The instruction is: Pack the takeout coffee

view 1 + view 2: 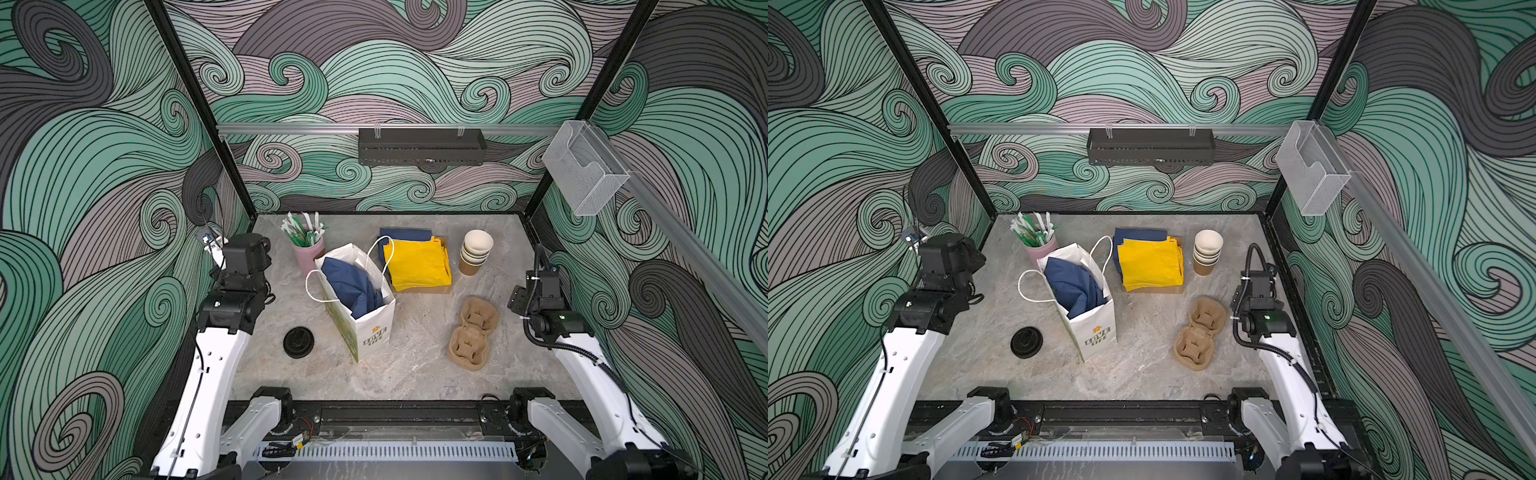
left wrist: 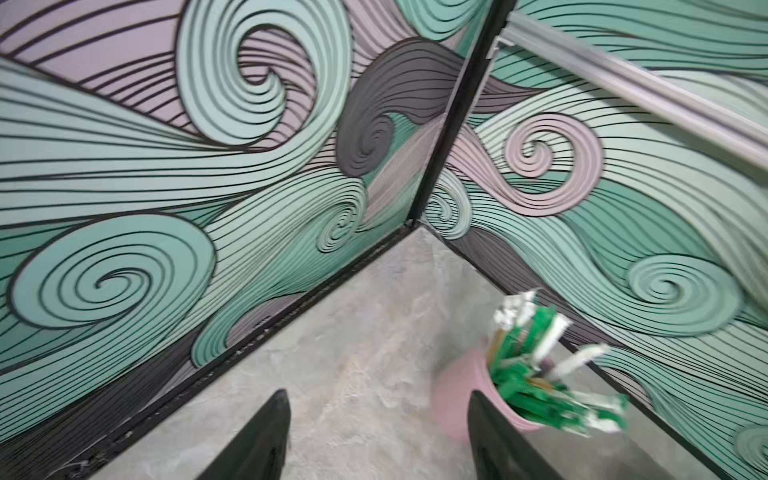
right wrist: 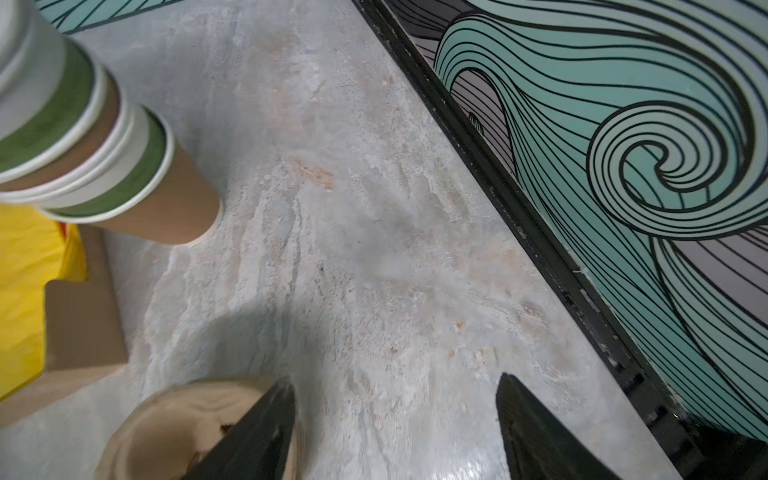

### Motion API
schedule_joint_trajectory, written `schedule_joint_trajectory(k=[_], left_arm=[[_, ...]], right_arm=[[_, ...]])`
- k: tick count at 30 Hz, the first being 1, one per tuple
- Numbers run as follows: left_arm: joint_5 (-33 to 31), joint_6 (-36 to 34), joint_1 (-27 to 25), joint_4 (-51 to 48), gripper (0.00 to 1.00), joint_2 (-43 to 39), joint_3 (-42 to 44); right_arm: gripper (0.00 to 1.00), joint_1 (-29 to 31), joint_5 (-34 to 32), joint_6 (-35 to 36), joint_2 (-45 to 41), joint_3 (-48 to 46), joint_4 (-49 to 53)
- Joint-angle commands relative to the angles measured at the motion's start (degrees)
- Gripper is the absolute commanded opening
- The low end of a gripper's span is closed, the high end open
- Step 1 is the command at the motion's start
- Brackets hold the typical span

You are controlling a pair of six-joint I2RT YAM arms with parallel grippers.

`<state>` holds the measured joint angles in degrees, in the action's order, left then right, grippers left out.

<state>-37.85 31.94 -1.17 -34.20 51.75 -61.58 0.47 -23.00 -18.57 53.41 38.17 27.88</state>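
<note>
No takeout coffee shows in any view. A white paper bag (image 1: pixel 365 328) (image 1: pixel 1090 328) stands open mid-table in both top views, and a crumpled dark blue napkin (image 1: pixel 351 286) fills its mouth and hides whatever lies beneath. My left gripper (image 2: pixel 378 415) is open over bare tabletop near the back left corner, with nothing between its fingers. Its arm (image 1: pixel 239 286) stands left of the bag. My right gripper (image 3: pixel 395 399) is open too, empty, well above the table by the right wall. That arm (image 1: pixel 540 299) is well right of the bag.
A loose black lid (image 1: pixel 298 342) lies left of the bag. A brown cardboard cup carrier (image 1: pixel 473 332) (image 3: pixel 174 428) sits beside the right gripper. At the back are stacked lidless cups (image 1: pixel 476 251) (image 3: pixel 83 145), yellow napkins (image 1: pixel 419 264) and a pink cup of sticks (image 1: pixel 307 245) (image 2: pixel 457 395).
</note>
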Motion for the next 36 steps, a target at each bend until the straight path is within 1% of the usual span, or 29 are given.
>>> schedule_joint_trajectory(k=[1, 3, 4, 7, 8, 10, 11, 12, 13, 14, 15, 16, 17, 18, 19, 20, 21, 22, 23, 24, 25, 26, 28, 29, 30, 32, 34, 35, 36], left_arm=[[0.8, -4.9, 2.3, 9.8, 0.7, -4.1, 8.3], [0.5, -7.8, 2.7, 16.5, 0.71, -5.2, 15.4], [0.3, -8.7, 2.9, 19.3, 0.72, -5.3, 18.1], [-0.3, -10.0, 3.0, 26.8, 0.76, -3.8, 25.3], [0.2, -11.4, 3.0, 29.9, 0.77, -3.1, 27.5], [2.2, -14.2, 3.0, 35.7, 0.78, -1.2, 30.8], [3.8, -15.7, 3.0, 38.1, 0.78, 0.0, 32.0], [5.3, -16.6, 3.1, 40.2, 0.78, 1.5, 33.2], [6.4, -17.5, 3.1, 42.9, 0.79, 3.1, 34.3], [7.4, -17.9, 3.1, 46.0, 0.79, 5.1, 35.5], [8.9, -18.7, 3.1, 49.6, 0.79, 7.3, 36.6], [10.0, -19.3, 3.1, 52.5, 0.79, 9.2, 37.6], [11.2, -19.8, 3.1, 56.0, 0.79, 11.5, 38.6], [12.7, -20.6, 3.1, 59.3, 0.79, 13.9, 39.4], [13.8, -21.5, 3.0, 62.0, 0.79, 16.0, 39.9], [15.0, -22.8, 3.0, 65.3, 0.79, 18.6, 40.4], [15.6, -24.1, 3.0, 68.9, 0.79, 21.1, 40.7], [16.1, -24.4, 3.0, 70.3, 0.79, 22.5, 40.0], [17.9, -24.0, 3.2, 70.0, 0.8, 23.9, 38.9], [19.6, -24.7, 3.2, 71.7, 0.79, 26.1, 38.6], [21.0, -25.4, 3.0, 73.4, 0.79, 28.0, 38.7], [21.0, -25.5, 2.9, 75.9, 0.79, 30.7, 39.1], [20.3, -26.5, 2.8, 82.9, 0.8, 35.5, 40.0], [20.2, -26.6, 2.8, 83.6, 0.8, 36.6, 39.5], [20.2, -26.6, 2.8, 81.9, 0.8, 36.7, 38.5], [20.4, -24.8, 3.0, 73.1, 0.82, 34.6, 36.0], [20.3, -26.2, 2.9, 78.4, 0.83, 36.0, 37.4], [20.2, -26.0, 2.9, 77.4, 0.84, 35.9, 37.1], [20.3, -25.0, 3.0, 74.2, 0.85, 35.0, 36.1]], right_arm=[[0.78, -1.1, 1.7, 4.1, 1.8, -5.0, -21.1], [0.78, -1.1, 4.9, 8.5, 5.1, -9.5, -32.3], [0.79, -1.2, 5.9, 9.3, 7.0, -10.5, -35.8], [0.81, -1.3, 8.9, 10.7, 15.3, -10.6, -42.5], [0.81, -1.2, 10.4, 11.3, 18.2, -10.6, -45.4], [0.82, -1.3, 13.1, 12.4, 23.5, -11.5, -53.2], [0.82, -1.4, 14.3, 13.1, 24.9, -10.1, -53.1], [0.81, -1.3, 15.9, 14.4, 26.0, -9.8, -55.8], [0.81, -1.3, 16.8, 15.1, 27.1, -10.9, -61.0], [0.83, -1.3, 17.4, 16.3, 28.5, -12.1, -66.1], [0.82, -1.7, 19.1, 16.3, 29.8, -11.8, -66.1], [0.81, -1.8, 20.4, 16.8, 31.0, -12.3, -68.3], [0.81, -1.8, 23.7, 18.2, 31.9, -14.2, -72.7], [0.82, -1.7, 24.7, 18.6, 34.2, -16.8, -78.1], [0.85, -1.8, 23.2, 17.8, 36.3, -18.5, -86.3], [0.88, -2.4, 23.1, 16.8, 35.6, -19.0, -85.8], [0.9, -2.7, 23.4, 16.7, 33.5, -17.7, -79.7], [0.93, -2.6, 22.6, 16.8, 33.7, -17.0, -78.4], [0.99, -2.0, 21.3, 17.2, 35.2, -17.2, -81.5], [0.99, -1.1, 19.6, 17.6, 35.6, -17.2, -82.1], [0.99, -0.9, 19.3, 17.7, 34.7, -16.8, -79.9], [0.99, -0.8, 19.1, 17.6, 33.8, -16.5, -77.8], [0.99, -0.5, 18.8, 18.0, 34.6, -16.6, -79.6], [0.99, -0.4, 18.7, 18.3, 34.4, -16.4, -79.0], [0.99, -0.2, 18.4, 18.5, 34.0, -16.0, -77.2], [0.99, 0.8, 17.3, 19.3, 34.6, -15.8, -77.8], [0.99, 1.1, 16.7, 19.5, 34.4, -15.2, -76.2], [0.99, 1.1, 16.8, 19.5, 34.7, -15.3, -76.7], [0.99, 1.1, 16.8, 19.5, 34.7, -15.3, -76.8]])
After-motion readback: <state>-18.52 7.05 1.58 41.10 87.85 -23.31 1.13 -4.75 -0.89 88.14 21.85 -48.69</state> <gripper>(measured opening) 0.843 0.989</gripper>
